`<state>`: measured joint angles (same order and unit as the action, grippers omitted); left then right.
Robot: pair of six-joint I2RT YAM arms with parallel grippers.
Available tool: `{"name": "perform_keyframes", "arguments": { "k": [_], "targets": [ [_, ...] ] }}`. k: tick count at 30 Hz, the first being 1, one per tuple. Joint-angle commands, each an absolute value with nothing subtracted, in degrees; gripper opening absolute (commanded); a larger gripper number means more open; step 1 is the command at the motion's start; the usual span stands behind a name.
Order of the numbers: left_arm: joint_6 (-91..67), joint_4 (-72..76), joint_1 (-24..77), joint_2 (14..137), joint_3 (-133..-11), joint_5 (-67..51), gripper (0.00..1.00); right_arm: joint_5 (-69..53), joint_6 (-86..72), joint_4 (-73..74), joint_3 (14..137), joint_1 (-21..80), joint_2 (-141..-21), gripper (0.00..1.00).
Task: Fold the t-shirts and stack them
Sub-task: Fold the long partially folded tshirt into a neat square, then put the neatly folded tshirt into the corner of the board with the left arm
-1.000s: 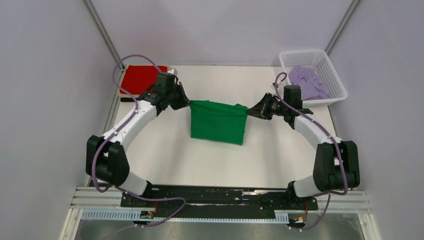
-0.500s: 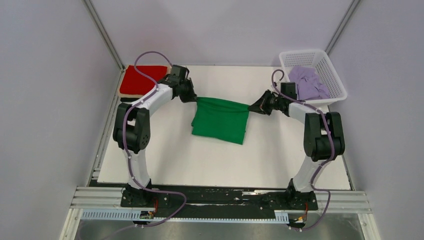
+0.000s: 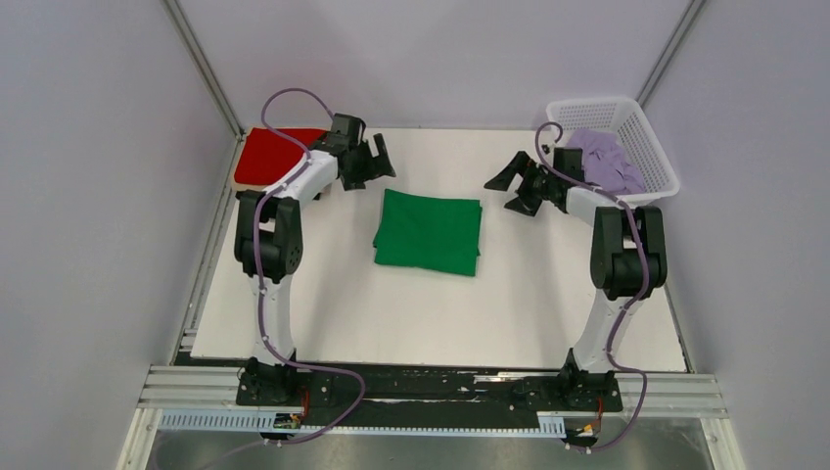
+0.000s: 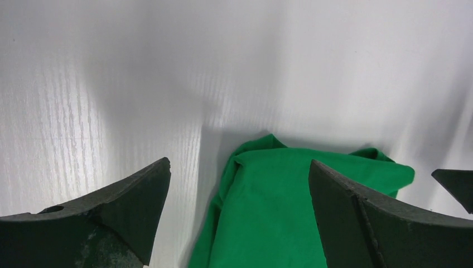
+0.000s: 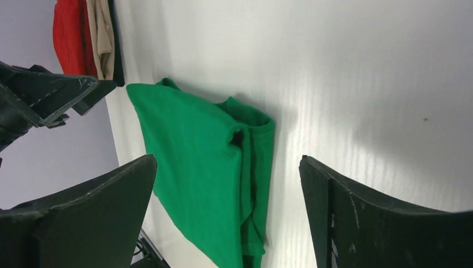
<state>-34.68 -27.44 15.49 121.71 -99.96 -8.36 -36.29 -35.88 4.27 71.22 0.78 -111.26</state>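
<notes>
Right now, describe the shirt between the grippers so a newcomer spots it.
On the white table, look between the red-topped stack far left and the basket far right. The green t-shirt lies alone there, folded flat, the only green cloth.

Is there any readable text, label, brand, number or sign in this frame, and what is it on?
None can be read in any view.
The green t-shirt, red t-shirt, lilac t-shirt and white basket show no print, and no neck tag is in view.
</notes>
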Motion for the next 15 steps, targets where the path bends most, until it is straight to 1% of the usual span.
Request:
{"name": "perform_keyframes", "arguments": {
  "k": [1,4,7,11,15],
  "targets": [
    [-34.2,-24.7,16.5,113.3,-97.5,-12.3,1.0,-37.1,-33.6,3.3,68.2,4.0,-101.4,1.0],
    [-33.6,-21.9,17.9,111.3,-93.5,-17.2,1.0,-39.1,-35.7,-0.5,65.3,6.8,-98.6,1.0],
    [-34.4,-20.0,18.7,112.1,-92.0,-20.5,1.0,-39.5,-39.3,-4.9,64.5,9.1,-99.1,1.0],
    [-38.0,-16.5,19.2,115.8,-90.4,-22.6,1.0,-35.2,-43.9,-8.1,66.1,10.1,-104.6,1.0],
    [-40.8,-16.7,19.2,121.4,-90.7,-20.2,1.0,-32.7,-47.1,-9.4,69.5,10.0,-113.2,1.0]
  ]
}}
